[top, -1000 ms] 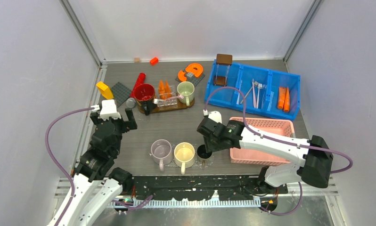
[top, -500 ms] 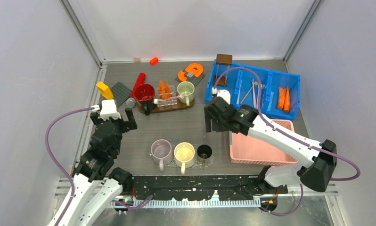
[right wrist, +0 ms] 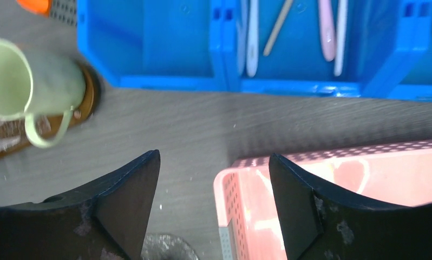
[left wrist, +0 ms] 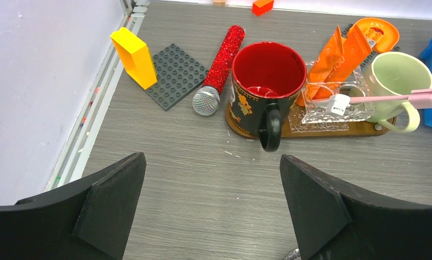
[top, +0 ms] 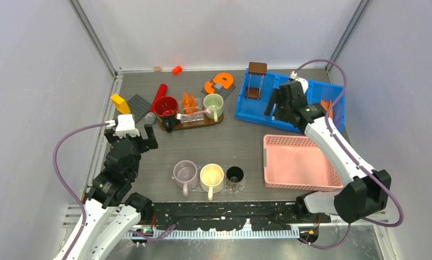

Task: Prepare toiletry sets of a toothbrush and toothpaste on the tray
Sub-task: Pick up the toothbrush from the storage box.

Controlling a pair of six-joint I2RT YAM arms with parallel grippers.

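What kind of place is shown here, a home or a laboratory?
Probably a robot test bench in a laboratory, not a home: plain white walls enclose a grey table, and unrelated props such as mugs and a blue bin stand on it.

toothbrush: pink, lying flat across clear holder beside green mug
toothpaste: orange tubes, standing tilted in clear holder on brown tray

No lettering can be read clearly: the white print on the orange toothpaste tubes and the dark print on the toothbrush's white tag are too small.
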